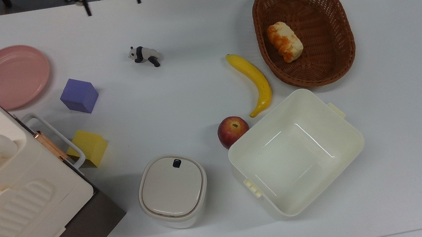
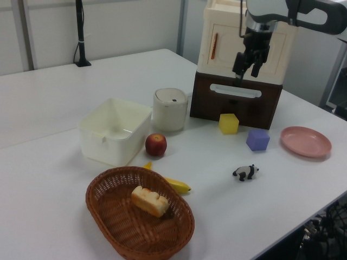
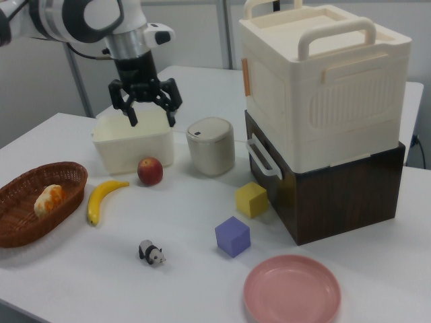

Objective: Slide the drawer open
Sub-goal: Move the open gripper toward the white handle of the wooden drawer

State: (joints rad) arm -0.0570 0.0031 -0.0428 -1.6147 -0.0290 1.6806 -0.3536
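Right view is showing you the pincer (image 3: 147, 108) hanging in the air with its fingers spread and nothing between them, above the bench (image 3: 81, 269) and well apart from the drawer (image 3: 323, 195). That drawer is sitting shut at the bottom of the stack, its dark brown body carrying the cream plastic case (image 3: 323, 87) on top, and its white loop handle (image 3: 261, 159) is sticking out toward the yellow cube (image 3: 252, 199).

You are facing a few risks from here. The yellow cube is lying just beside the drawer front, right under the handle, so a pull is likely to shove it along, and it may jam the drawer or skid into the purple cube (image 3: 233, 236) nearby. The handle is thin and set slightly proud of the panel; if you are coming in too high, the fingers may be striking the cream case instead, and too low they may be landing on the cube. The stack is looking top-heavy, so a pull that is not in line with the drawer's travel could be dragging the whole unit across the bench rather than opening it. The lidded canister (image 3: 210, 145) is also standing near the drawer's corner, within reach of a careless swing.
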